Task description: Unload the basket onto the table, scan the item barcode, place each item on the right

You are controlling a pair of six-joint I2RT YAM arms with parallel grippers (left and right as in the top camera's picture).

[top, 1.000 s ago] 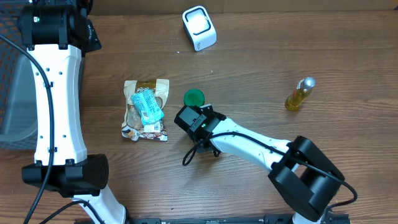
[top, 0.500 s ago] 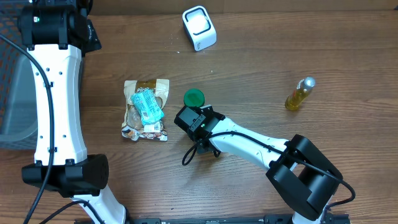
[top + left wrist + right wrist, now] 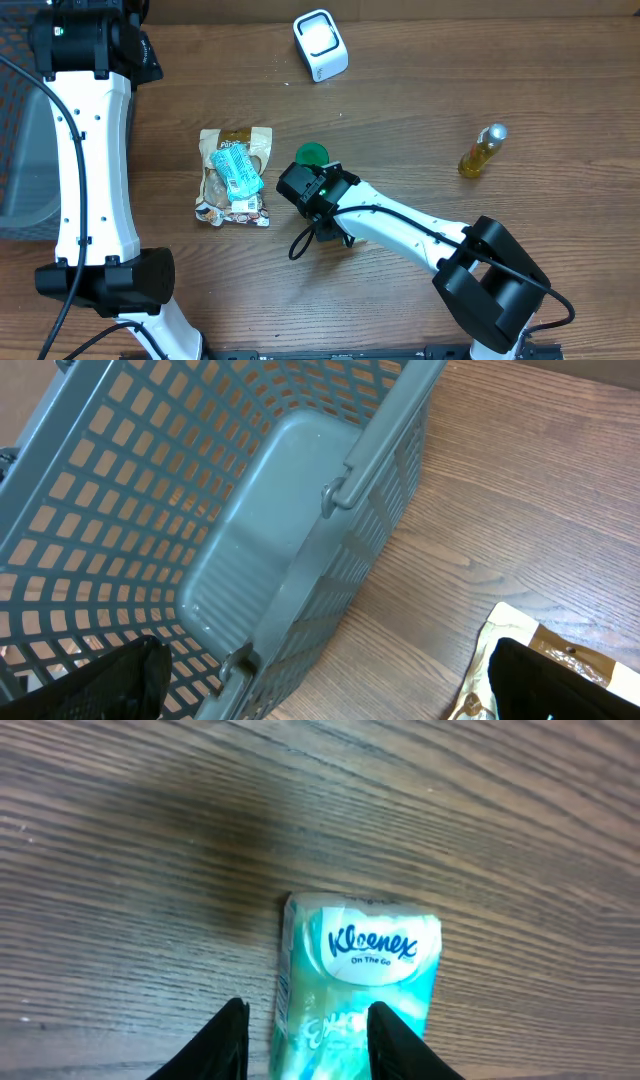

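My right hand (image 3: 308, 1010) is low over the middle of the desk (image 3: 420, 90), fingers partly spread and the left one beside the near end of the Kleenex pack (image 3: 360, 960) and the right one over it. The pack lies flat on the wood with its label end pointing away from me. A strip of bare desk shows between my left finger and the pack, so I judge that I have no grip on it.

Just to the left of it lies a snack pouch (image 3: 235, 200) with a teal packet (image 3: 237, 170) on top. Well off toward the right edge stands a small yellow bottle (image 3: 482, 150). Near the far edge sits a white box (image 3: 320, 45), which I take for the scanner. My left hand (image 3: 325, 650) hangs at the far left corner above the grey basket (image 3: 250, 560), fingers as wide as they go and holding nothing.

The task has barely begun. The pack is not lifted, and I see no barcode on the face turned up. I would say it remains to close on the pack, carry it to the far edge and turn the code to the white box.

Against a second ago, my right hand has crept slightly up and left, still over the pack, as it was then. Its cable loop has shifted with it. Nothing else has moved.
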